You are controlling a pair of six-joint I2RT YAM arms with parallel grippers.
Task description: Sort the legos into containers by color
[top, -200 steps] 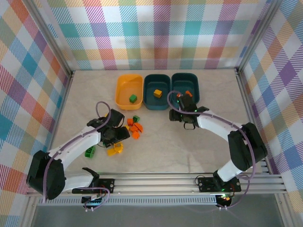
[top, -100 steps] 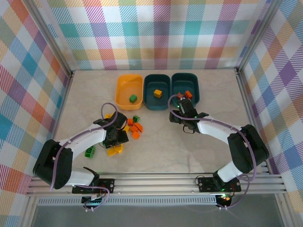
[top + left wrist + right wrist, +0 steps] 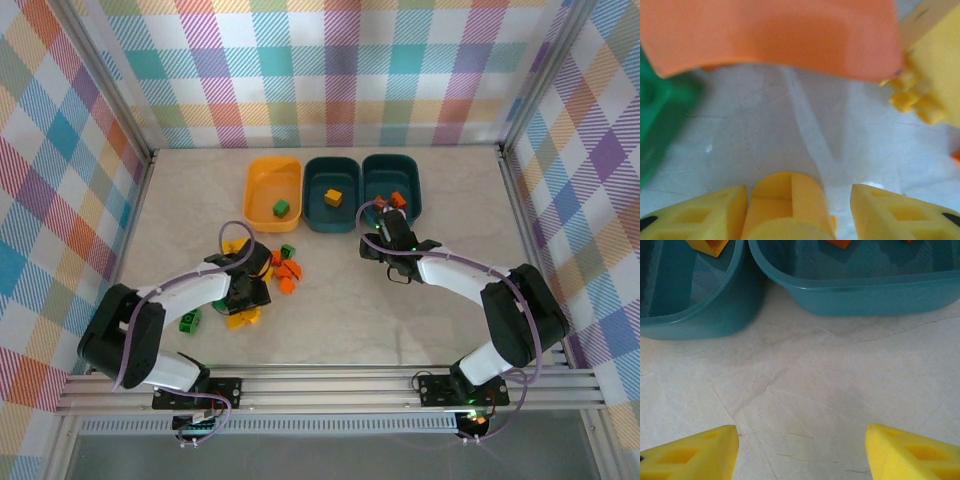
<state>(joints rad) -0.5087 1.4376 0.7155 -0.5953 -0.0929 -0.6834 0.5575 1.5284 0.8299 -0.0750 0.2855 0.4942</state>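
Legos lie loose at centre left of the top view, beside the left pincer. At upper centre, a yellow bin holds a green brick, the middle bin a yellow brick, and the right bin orange bricks. The right pincer sits just below it.

Left wrist view: the left pincer stands apart around a yellow piece that touches only the left finger. An orange lego fills the top, with a green lego at left.

Right wrist view: the right pincer is apart over bare surface, with both teal bins along the top.
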